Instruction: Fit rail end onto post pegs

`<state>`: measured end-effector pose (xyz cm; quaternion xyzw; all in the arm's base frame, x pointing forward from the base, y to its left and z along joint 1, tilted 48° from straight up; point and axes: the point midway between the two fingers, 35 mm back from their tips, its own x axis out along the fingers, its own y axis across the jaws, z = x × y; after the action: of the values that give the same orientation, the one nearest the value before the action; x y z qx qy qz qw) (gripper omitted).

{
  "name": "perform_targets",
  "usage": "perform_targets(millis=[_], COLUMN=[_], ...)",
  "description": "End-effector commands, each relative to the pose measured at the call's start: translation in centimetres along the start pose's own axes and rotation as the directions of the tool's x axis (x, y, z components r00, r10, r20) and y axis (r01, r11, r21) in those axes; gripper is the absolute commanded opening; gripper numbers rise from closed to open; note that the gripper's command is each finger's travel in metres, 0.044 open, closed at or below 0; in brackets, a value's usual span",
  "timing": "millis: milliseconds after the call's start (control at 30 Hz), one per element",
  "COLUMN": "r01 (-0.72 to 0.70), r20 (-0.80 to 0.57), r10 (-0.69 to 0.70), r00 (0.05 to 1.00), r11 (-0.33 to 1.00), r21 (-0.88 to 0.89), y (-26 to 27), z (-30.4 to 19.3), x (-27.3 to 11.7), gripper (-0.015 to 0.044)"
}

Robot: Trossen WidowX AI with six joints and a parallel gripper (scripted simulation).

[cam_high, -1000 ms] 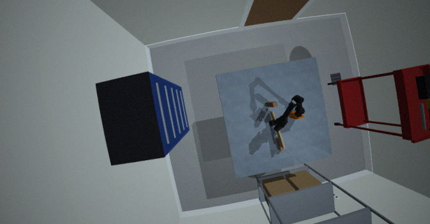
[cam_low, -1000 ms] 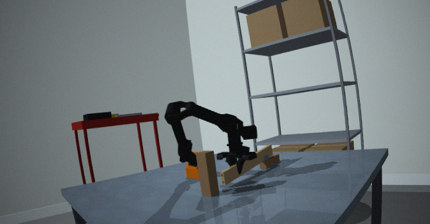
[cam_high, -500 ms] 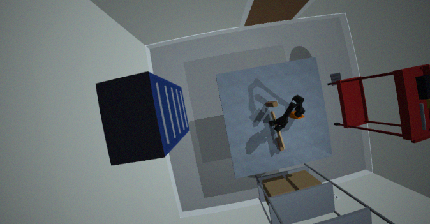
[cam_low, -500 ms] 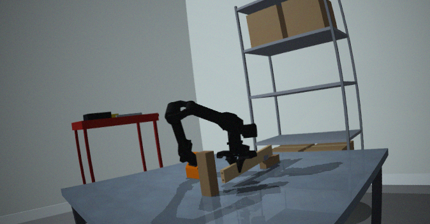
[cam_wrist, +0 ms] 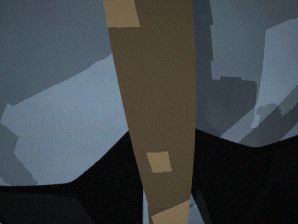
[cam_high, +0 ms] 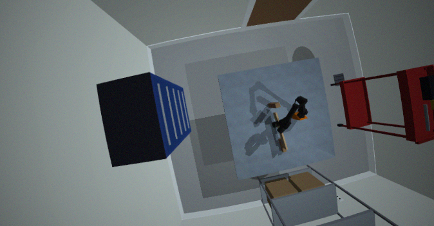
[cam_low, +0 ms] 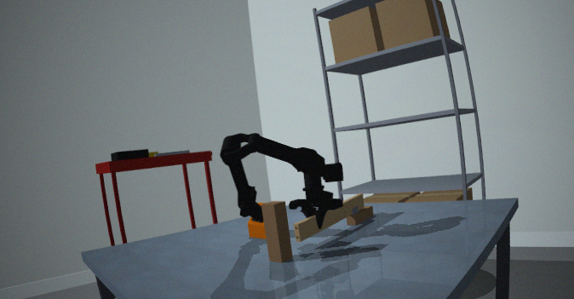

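Observation:
The long wooden rail (cam_high: 283, 143) (cam_low: 307, 227) (cam_wrist: 157, 80) is held between the fingers of my gripper (cam_high: 279, 126) (cam_low: 321, 219) (cam_wrist: 153, 128), which is shut on it partway along. Its near end is raised off the table, with two small holes showing in the exterior view. A gap separates that end from the upright wooden post (cam_high: 273, 105) (cam_low: 278, 232). The pegs are not visible. The far end is at the low footboard block (cam_low: 360, 217), by the grey bracket (cam_low: 355, 209); how well it is seated cannot be told. Whether the rail is exactly level is unclear.
The arm's orange base (cam_high: 300, 116) (cam_low: 256, 229) stands on the blue-grey table (cam_high: 238, 91) (cam_low: 170, 265) to one side of the post and rail. Shadows of the arm fall across the tabletop. A red cart, a blue cabinet and a shelf rack stand away from the table.

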<state>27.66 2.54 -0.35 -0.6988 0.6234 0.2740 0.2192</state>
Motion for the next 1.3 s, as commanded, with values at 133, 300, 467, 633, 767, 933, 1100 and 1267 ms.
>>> perform_targets(millis=[133,300,467,633,767,933,1100,1267], r01=[0.011,0.011,0.011,0.011,0.011,0.011,0.011,0.011], r20=[0.020,0.020,0.020,0.020,0.020,0.020,0.020,0.020], r10=[-0.011,-0.011,-0.011,-0.011,-0.011,-0.011,-0.011,-0.011], r00=[1.000,1.000,1.000,1.000,1.000,1.000,1.000,1.000], r11=[1.000,1.000,1.000,1.000,1.000,1.000,1.000,1.000], r21=[0.004,0.004,0.004,0.004,0.004,0.004,0.004,0.004], y=[-0.20,-0.19,-0.19,-0.18,-0.18,-0.16,-0.14,-0.11], z=[0.17,0.17,0.17,0.17,0.17,0.17,0.17,0.17], x=[-1.00,-1.26,-1.51,-1.67,-1.48,-1.23,-1.05,-1.11], gripper=[0.0000,0.0000,0.0000,0.0000,0.0000,0.0000,0.0000,0.0000])
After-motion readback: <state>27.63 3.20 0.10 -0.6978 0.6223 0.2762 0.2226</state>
